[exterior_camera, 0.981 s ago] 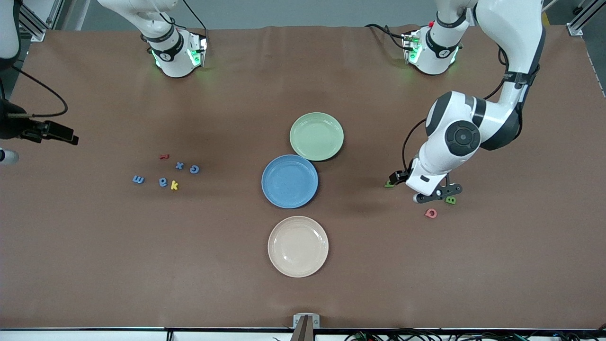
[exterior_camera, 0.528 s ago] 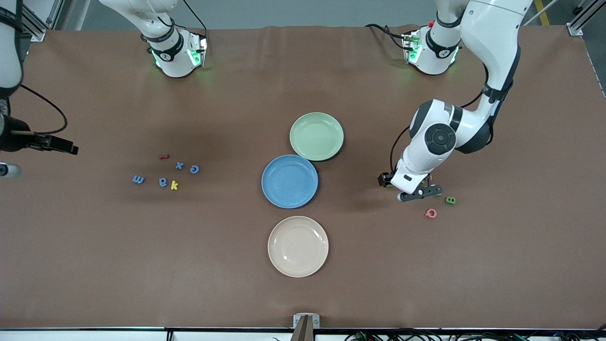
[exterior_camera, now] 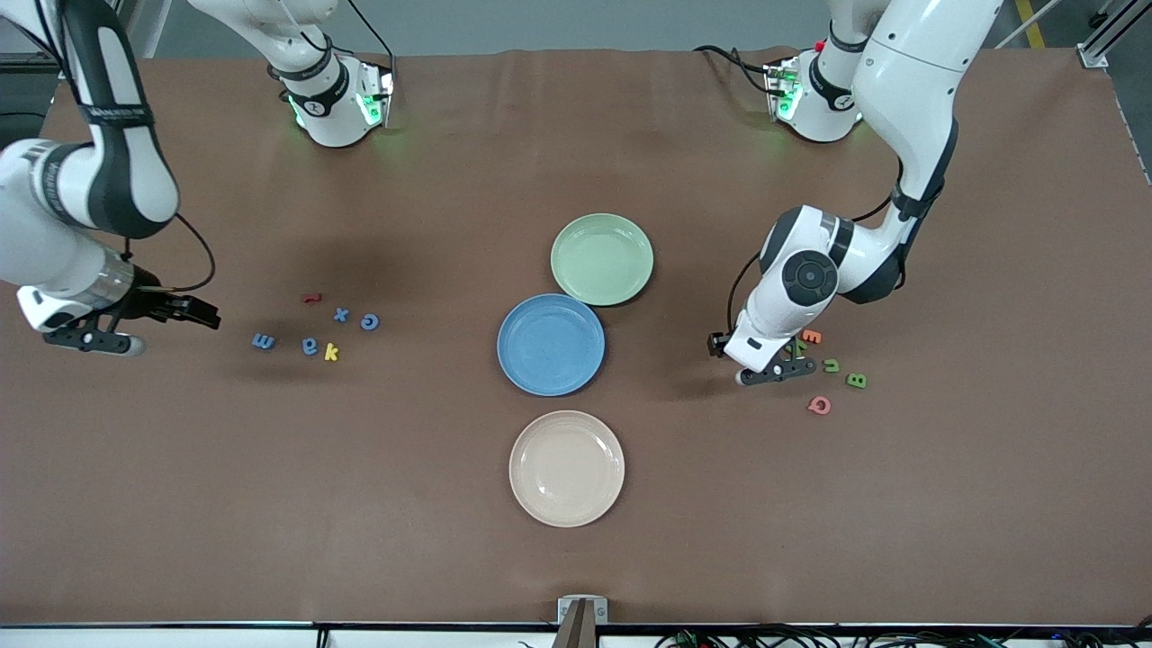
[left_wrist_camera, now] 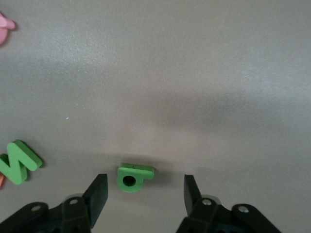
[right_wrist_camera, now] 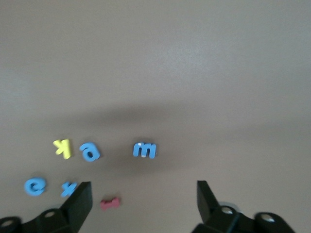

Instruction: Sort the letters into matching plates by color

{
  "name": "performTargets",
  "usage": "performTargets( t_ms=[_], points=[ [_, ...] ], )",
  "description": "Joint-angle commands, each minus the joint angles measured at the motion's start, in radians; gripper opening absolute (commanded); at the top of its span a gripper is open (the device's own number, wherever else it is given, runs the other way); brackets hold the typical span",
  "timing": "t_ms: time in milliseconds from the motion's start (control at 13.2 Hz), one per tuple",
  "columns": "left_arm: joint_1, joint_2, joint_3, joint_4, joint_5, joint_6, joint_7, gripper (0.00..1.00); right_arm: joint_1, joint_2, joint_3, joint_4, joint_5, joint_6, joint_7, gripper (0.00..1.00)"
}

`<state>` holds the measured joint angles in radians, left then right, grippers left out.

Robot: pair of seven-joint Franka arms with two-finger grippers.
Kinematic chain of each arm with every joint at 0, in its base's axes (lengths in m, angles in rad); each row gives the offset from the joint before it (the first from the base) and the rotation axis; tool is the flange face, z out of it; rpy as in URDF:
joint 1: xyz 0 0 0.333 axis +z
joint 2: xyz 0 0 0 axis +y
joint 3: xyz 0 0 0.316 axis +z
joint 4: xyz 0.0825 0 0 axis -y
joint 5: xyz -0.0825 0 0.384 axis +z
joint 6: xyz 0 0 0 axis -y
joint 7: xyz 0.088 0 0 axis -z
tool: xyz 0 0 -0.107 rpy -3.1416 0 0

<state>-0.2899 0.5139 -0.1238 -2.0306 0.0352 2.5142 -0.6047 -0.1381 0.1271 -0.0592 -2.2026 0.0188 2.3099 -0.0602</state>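
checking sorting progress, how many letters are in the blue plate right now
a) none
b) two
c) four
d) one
a) none: the blue plate shows only its bare dish, and the four blue letters, such as the blue m, lie on the table toward the right arm's end.

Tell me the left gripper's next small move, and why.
Probably lower the left gripper a touch and close. In the left wrist view a green letter lies on the table between its open fingers, not yet touching either. The green plate is empty.
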Motion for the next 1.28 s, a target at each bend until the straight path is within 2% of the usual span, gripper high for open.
performTargets(
  t_ms=[0,226,453,528,604,679,755,830,1208],
  points=[
    [0.0,0.012,0.006,-0.002,0.017,0.018,0.003,0.7,-0.021,0.034,0.013,-0.049,0.009,0.091,-0.012,0.83],
    [0.001,0.027,0.009,-0.002,0.017,0.029,0.005,0.69,-0.026,0.112,0.013,-0.057,0.013,0.187,-0.007,0.82],
    [0.006,0.038,0.01,0.001,0.017,0.034,0.005,0.65,-0.026,0.161,0.015,-0.058,0.021,0.229,0.0,0.82],
    [0.006,0.038,0.01,0.0,0.019,0.034,0.006,0.58,-0.025,0.176,0.015,-0.058,0.021,0.249,0.002,0.82],
    [0.008,0.038,0.01,0.0,0.017,0.032,0.006,0.5,-0.025,0.192,0.015,-0.06,0.023,0.269,0.003,0.81],
    [0.008,0.037,0.01,0.0,0.017,0.032,0.006,0.31,-0.025,0.207,0.015,-0.06,0.03,0.282,0.008,0.8],
    [0.005,0.035,0.01,0.001,0.017,0.031,-0.006,0.07,-0.018,0.215,0.015,-0.06,0.053,0.286,0.013,0.78],
    [0.003,0.032,0.01,0.004,0.017,0.025,-0.007,0.0,-0.015,0.22,0.015,-0.06,0.076,0.286,0.013,0.78],
    [-0.005,-0.049,0.007,0.013,0.019,-0.073,-0.064,0.0,-0.015,0.25,0.016,-0.066,0.081,0.312,0.016,0.78]
  ],
)
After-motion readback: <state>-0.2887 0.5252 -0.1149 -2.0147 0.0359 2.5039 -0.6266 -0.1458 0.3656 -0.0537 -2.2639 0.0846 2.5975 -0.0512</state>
